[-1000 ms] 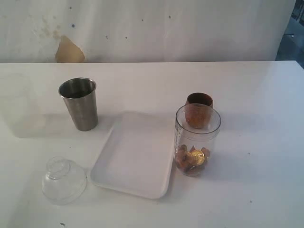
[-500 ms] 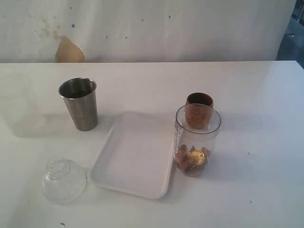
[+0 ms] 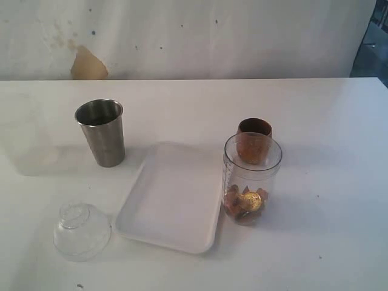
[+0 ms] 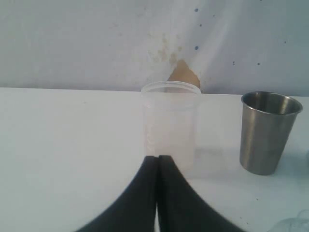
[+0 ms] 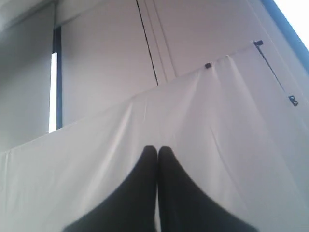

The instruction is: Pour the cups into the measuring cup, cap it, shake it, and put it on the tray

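The steel tumbler (image 3: 102, 132) stands upright at the table's left, and it shows again in the left wrist view (image 4: 268, 131). The brown wooden cup (image 3: 254, 127) stands just behind the clear measuring cup (image 3: 251, 179), which is uncapped and holds gold and brown pieces at its bottom. The white tray (image 3: 173, 197) lies empty between them. A clear domed lid (image 3: 80, 230) rests on the table left of the tray. My left gripper (image 4: 157, 157) is shut and empty, low over the table. My right gripper (image 5: 157, 149) is shut, empty, and faces a white hanging sheet. Neither arm shows in the exterior view.
A frosted translucent cup (image 4: 171, 123) stands right in front of the left gripper's tips, left of the tumbler; it shows only faintly in the exterior view (image 3: 24, 136). A white wall with a brown stain (image 3: 88, 63) backs the table.
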Robot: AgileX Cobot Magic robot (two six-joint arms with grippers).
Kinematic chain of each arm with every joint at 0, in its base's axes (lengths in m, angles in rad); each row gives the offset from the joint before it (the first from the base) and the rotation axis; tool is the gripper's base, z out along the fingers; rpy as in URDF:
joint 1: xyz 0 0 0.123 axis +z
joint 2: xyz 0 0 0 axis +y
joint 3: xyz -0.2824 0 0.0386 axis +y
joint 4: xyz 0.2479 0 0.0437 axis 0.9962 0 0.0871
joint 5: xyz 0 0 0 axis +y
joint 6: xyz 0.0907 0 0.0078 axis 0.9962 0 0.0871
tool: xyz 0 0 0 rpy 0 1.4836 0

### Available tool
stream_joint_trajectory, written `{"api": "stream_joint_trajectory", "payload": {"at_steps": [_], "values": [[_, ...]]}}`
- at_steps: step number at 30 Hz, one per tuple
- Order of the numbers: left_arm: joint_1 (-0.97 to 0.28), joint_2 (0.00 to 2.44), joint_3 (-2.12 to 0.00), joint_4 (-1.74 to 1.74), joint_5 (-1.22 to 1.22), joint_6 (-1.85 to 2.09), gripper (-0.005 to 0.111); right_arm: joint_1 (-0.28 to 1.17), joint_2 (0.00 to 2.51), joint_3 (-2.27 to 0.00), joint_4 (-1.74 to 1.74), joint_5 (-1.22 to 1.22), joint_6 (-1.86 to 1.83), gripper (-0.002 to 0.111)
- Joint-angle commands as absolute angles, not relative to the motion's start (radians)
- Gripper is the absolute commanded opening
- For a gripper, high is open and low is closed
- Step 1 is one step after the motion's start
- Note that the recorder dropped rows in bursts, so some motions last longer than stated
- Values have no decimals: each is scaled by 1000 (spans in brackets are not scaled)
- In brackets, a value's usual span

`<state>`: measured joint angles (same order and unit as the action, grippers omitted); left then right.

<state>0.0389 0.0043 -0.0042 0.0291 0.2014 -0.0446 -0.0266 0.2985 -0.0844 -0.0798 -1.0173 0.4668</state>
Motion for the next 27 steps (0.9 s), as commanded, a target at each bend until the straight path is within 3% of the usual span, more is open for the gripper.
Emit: {"api": "stream_joint_trajectory", "payload": {"at_steps": [1, 4, 27], "values": [[38, 0, 0, 19, 188, -47, 0, -18, 229, -14, -25, -952, 364, 0], [38, 0, 0, 19, 188, -47, 0, -18, 173, 0, -8, -916, 303, 0], [38, 0, 0, 19, 188, -47, 0, 10, 0, 0, 0, 103, -147, 0]]}}
